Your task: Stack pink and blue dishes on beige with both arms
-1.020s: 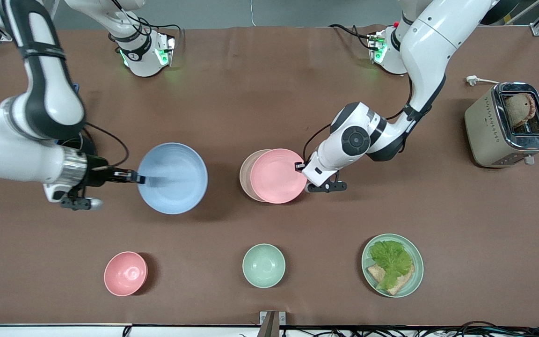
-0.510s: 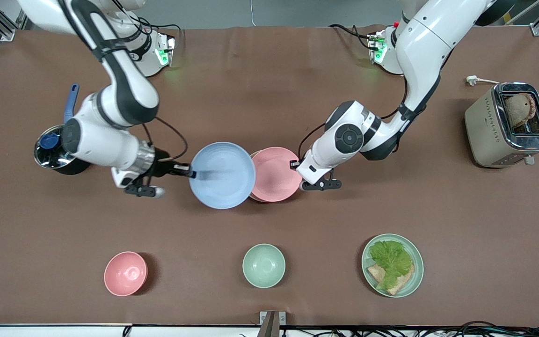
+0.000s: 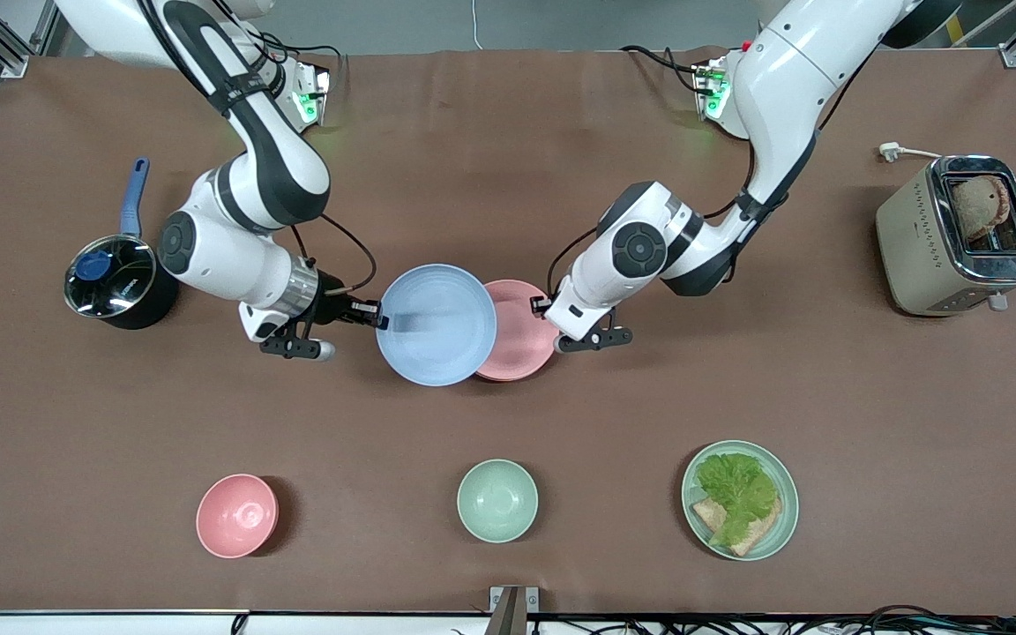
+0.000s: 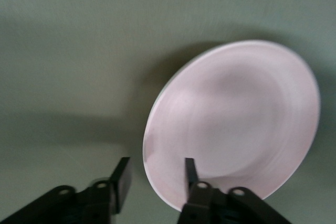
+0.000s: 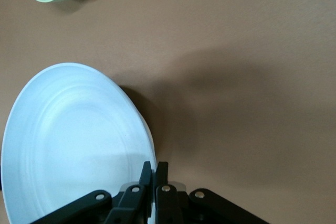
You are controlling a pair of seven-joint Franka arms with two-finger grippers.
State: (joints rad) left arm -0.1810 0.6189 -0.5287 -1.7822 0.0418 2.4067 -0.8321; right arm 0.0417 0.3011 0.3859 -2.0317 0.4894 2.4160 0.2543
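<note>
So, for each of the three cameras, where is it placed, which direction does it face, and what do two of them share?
Front view: high across the table, facing both arms; the right gripper holds the blue plate.
Left wrist view: on the left arm, looking past the open left gripper at the pink plate.
Right wrist view: on the right arm, looking down at its shut jaws.
Shared: front and right wrist views show the green bowl.

Blue plate [image 3: 437, 326], pink plate [image 3: 521, 339] matte; toaster [image 3: 958, 234] shiny metal.
</note>
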